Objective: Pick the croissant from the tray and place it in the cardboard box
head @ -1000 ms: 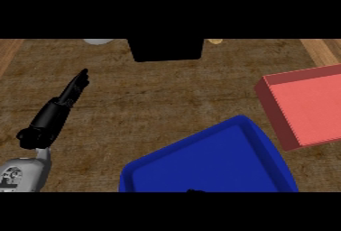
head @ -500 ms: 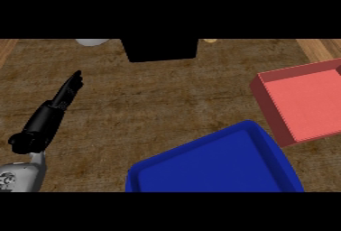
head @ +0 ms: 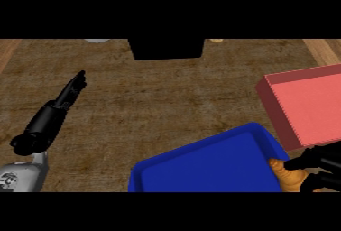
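We look steeply down on a brown wood-grained tabletop (head: 166,103); along its far edge sits a black block (head: 166,48), with a pale round thing (head: 97,40) to its left and a small tan thing (head: 216,40) to its right, both cut off by the view's edge, so we cannot say what they are. At the right stands the cardboard box (head: 273,106), reddish in colour, its walls a darker red than its salmon-pink floor; it runs out past the right edge of the view. Just below it, and close to its near corner, lies the blue tray (head: 206,167), tilted on the diagonal, its raised rim showing along the upper side.

At the tray's right corner we see the croissant (head: 288,175), an orange-brown crescent held up over the rim; the right hand (head: 318,164) comes in from the lower right with its black fingers curled about the pastry, grasping it, though much of the hand is cut off there and we cannot tell how far the fingers close around it. The left hand (head: 57,113) rests at the left, well apart from the tray, fingers straight and pointing away, holding nothing, with the grey forearm (head: 23,177) below it.
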Robot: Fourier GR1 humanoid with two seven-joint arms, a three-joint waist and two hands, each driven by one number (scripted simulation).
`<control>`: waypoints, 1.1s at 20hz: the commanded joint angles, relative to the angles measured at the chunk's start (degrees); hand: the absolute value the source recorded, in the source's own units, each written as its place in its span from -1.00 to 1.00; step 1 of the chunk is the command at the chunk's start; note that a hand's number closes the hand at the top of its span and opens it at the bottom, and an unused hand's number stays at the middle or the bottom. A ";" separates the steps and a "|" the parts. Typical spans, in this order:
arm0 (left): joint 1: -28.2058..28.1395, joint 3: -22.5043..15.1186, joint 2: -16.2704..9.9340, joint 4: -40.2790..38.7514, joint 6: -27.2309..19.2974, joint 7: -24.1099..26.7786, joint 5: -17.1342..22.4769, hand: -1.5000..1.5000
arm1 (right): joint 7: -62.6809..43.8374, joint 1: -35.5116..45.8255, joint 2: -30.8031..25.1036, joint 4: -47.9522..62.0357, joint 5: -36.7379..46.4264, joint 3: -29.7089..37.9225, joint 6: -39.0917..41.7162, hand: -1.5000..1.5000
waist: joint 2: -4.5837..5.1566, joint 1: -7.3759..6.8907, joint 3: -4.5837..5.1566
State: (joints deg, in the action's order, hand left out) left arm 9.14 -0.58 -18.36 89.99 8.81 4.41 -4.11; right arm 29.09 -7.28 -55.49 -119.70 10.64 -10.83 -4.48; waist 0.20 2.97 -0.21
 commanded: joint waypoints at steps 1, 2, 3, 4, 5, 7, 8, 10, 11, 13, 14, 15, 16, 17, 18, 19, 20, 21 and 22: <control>1.36 -0.25 -0.02 -1.09 0.87 -0.29 0.14 0.00 | 4.56 1.79 -4.30 10.61 -15.05 13.75 6.13 1.00 | 0.18 -1.57 0.08; 1.37 -0.50 0.71 -0.83 0.03 0.71 -0.35 0.00 | 6.27 1.94 -6.30 14.16 -17.08 16.55 8.63 1.00 | 0.13 -1.48 0.08; 3.09 -1.02 -0.07 -1.20 1.78 -0.36 -0.04 0.00 | 7.50 5.16 -6.30 19.55 -18.61 17.77 10.56 1.00 | 0.35 -2.84 0.09; 4.44 0.08 -0.80 -0.38 1.96 -2.34 0.70 0.00 | 8.12 6.74 -9.22 21.60 -20.13 20.99 13.35 1.00 | 0.13 -2.87 0.11; 3.17 -1.79 0.74 0.52 1.61 -2.06 -0.09 0.00 | 11.70 9.04 -8.22 28.47 -16.52 20.00 12.70 1.00 | 0.31 -4.21 0.07; 3.07 -2.36 1.99 0.53 1.20 -1.10 -0.41 0.00 | 14.42 11.12 -10.40 33.79 -10.55 17.34 14.98 1.00 | 0.29 -4.52 0.13; 5.46 -1.90 1.80 -2.40 1.18 -1.13 -0.96 0.00 | 17.69 11.75 -10.58 36.96 -8.75 16.81 15.81 1.00 | 0.36 -4.15 0.13; 6.15 -1.74 1.34 -2.86 2.81 -0.09 0.16 0.00 | 15.28 15.74 -13.89 40.43 -4.86 13.29 17.96 1.00 | 0.85 -5.81 0.17; 4.58 -1.62 0.81 -1.25 3.45 -1.76 0.76 0.00 | 17.16 14.13 -15.18 42.55 -3.13 12.61 19.44 1.00 | 0.65 -5.73 0.14; 7.82 -3.25 3.34 -2.35 1.34 -2.16 -0.95 0.00 | 19.27 16.27 -15.24 46.79 1.49 8.62 20.17 1.00 | 1.11 -6.50 0.08; 5.92 -2.77 1.83 -2.17 3.32 -0.18 -0.15 0.00 | 19.04 18.83 -15.72 48.57 3.66 7.33 20.53 1.00 | 1.16 -7.58 0.11; 5.68 -2.31 1.93 -1.72 3.00 0.28 -0.07 0.00 | 22.90 20.27 -15.85 52.20 4.52 7.01 22.01 1.00 | 0.93 -7.08 0.10; 6.79 -2.74 1.98 -3.11 3.15 0.59 -0.79 0.00 | 22.76 24.01 -13.28 54.90 6.59 4.97 21.19 1.00 | 1.12 -7.55 0.09; 6.03 -5.08 4.84 -1.49 0.17 -1.07 -2.92 0.00 | 25.86 22.66 -12.24 57.43 8.79 3.62 19.76 1.00 | 1.09 -7.47 0.01; 6.41 -2.26 2.12 -2.99 2.08 -0.18 -1.35 0.00 | 27.50 24.26 -14.34 58.77 10.98 3.22 20.47 1.00 | 0.91 -6.87 0.07; 5.27 -3.14 2.06 -1.33 2.86 -0.36 -1.25 0.00 | 26.67 26.04 -13.36 60.31 13.52 1.45 19.24 1.00 | 0.99 -7.82 0.05; 7.59 -4.74 4.93 -1.72 0.93 -2.68 -2.06 0.00 | 26.54 27.22 -13.41 61.42 15.97 0.00 18.43 1.00 | 1.11 -7.66 0.03; 7.71 -3.76 3.51 -0.68 1.22 -3.57 -2.16 0.00 | 26.31 29.78 -14.60 63.69 16.42 -0.31 21.44 1.00 | 0.90 -7.54 0.07; 7.73 -3.48 3.54 -1.72 1.97 -2.38 -1.47 0.00 | 27.35 30.39 -13.37 66.02 18.38 -1.92 20.80 1.00 | 1.01 -7.48 0.07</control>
State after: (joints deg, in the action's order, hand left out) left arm 15.92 -3.97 -15.23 88.36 10.66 2.69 -5.55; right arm 51.70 18.15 -69.21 -61.22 22.64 -8.73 13.76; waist 1.17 -4.29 -0.14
